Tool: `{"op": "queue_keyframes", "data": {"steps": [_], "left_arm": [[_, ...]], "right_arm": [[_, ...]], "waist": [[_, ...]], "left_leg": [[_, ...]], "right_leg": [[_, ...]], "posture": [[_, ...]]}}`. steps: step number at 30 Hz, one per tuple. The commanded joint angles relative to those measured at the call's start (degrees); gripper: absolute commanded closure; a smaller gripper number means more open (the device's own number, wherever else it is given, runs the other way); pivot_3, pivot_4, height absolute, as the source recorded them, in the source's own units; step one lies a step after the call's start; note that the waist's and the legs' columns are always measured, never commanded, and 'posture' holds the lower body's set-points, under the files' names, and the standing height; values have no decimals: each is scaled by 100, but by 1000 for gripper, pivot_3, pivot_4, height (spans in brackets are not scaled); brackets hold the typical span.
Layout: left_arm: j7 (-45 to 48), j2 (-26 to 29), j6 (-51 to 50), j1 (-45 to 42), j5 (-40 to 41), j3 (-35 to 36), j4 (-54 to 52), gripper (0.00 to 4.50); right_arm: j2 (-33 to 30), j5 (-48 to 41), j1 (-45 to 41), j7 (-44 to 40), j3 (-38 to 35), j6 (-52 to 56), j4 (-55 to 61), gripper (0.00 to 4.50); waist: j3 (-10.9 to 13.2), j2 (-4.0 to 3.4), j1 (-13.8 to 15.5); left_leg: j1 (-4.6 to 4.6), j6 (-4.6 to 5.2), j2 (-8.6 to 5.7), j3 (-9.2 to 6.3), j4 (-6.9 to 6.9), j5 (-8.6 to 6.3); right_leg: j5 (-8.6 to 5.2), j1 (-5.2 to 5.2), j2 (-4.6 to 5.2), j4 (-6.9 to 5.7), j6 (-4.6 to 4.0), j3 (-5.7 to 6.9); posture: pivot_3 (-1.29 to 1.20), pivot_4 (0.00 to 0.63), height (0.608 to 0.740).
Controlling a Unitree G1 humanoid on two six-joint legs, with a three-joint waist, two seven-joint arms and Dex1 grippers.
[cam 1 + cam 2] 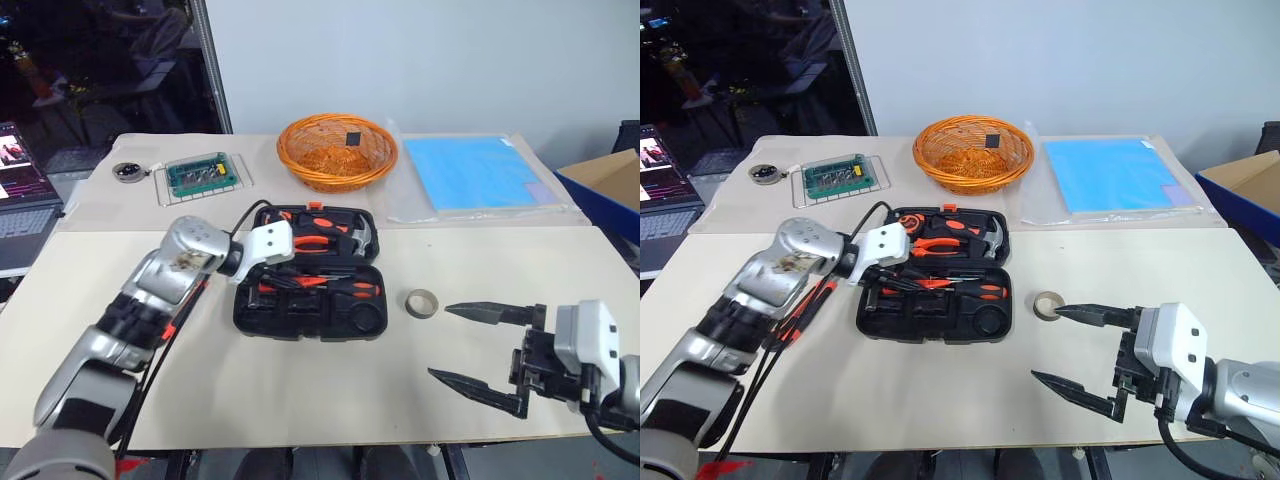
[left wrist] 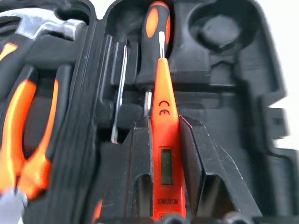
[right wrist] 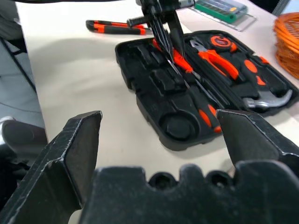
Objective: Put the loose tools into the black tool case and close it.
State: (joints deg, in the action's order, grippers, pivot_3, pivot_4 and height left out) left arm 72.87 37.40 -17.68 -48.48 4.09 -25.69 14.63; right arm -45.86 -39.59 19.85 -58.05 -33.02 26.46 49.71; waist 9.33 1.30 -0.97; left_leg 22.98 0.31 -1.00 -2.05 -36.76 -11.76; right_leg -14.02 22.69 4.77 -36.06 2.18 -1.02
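Note:
The black tool case (image 1: 290,325) lies open in the middle of the table. Pliers and a hammer sit in its far half, and a black-and-orange screwdriver (image 2: 156,28) lies in the near half. My left gripper (image 2: 163,154) hangs over the case, shut on a slim orange screwdriver (image 2: 162,98) whose tip points into the near half. Under my left arm, more orange-and-black loose tools (image 1: 800,310) lie on the table. The small greyish tape roll (image 1: 421,302) rests to the right of the case. My right gripper (image 1: 438,342) stands open and empty, near the table's front right.
An orange wicker basket (image 1: 337,150) stands behind the case, with a blue sheet (image 1: 470,172) to its right. A green case of small tool bits with a clear lid (image 1: 203,175) and a small round object (image 1: 126,172) sit at the back left. A blue box (image 1: 610,190) is at the far right.

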Motion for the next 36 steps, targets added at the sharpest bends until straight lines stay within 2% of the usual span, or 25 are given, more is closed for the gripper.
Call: {"op": "queue_keyframes", "data": {"steps": [1,11,30,36], "left_arm": [[312,168,365,-132,-239,38,318,4121],[436,239,38,117,-545,-5,97,4121],[470,-133,565,330,-936,-126,262,4121],[734,22,510,420,-787,50,324,4121]], "right_arm": [[93,-175,210,227,-249,-89,400,0],[121,-138,309,484,-66,-125,500,0],[-10,-105,80,517,98,-108,386,0],[-18,-81,80,522,133,-116,380,0]], "waist": [[0,0,7],[0,0,82],[-3,-2,120],[-4,-4,99]], "left_leg": [[0,0,0,0,0,0],[-6,0,-3,-5,-3,0],[-35,1,-7,-4,-3,-1],[-35,2,-6,-4,-4,-2]], "right_leg": [[0,0,0,0,1,0],[-4,-13,20,2,10,7],[-8,-44,29,1,17,7],[-9,-43,28,1,18,7]], "posture": [[0,150,740],[0,150,740],[0,150,740],[0,150,740]]}}
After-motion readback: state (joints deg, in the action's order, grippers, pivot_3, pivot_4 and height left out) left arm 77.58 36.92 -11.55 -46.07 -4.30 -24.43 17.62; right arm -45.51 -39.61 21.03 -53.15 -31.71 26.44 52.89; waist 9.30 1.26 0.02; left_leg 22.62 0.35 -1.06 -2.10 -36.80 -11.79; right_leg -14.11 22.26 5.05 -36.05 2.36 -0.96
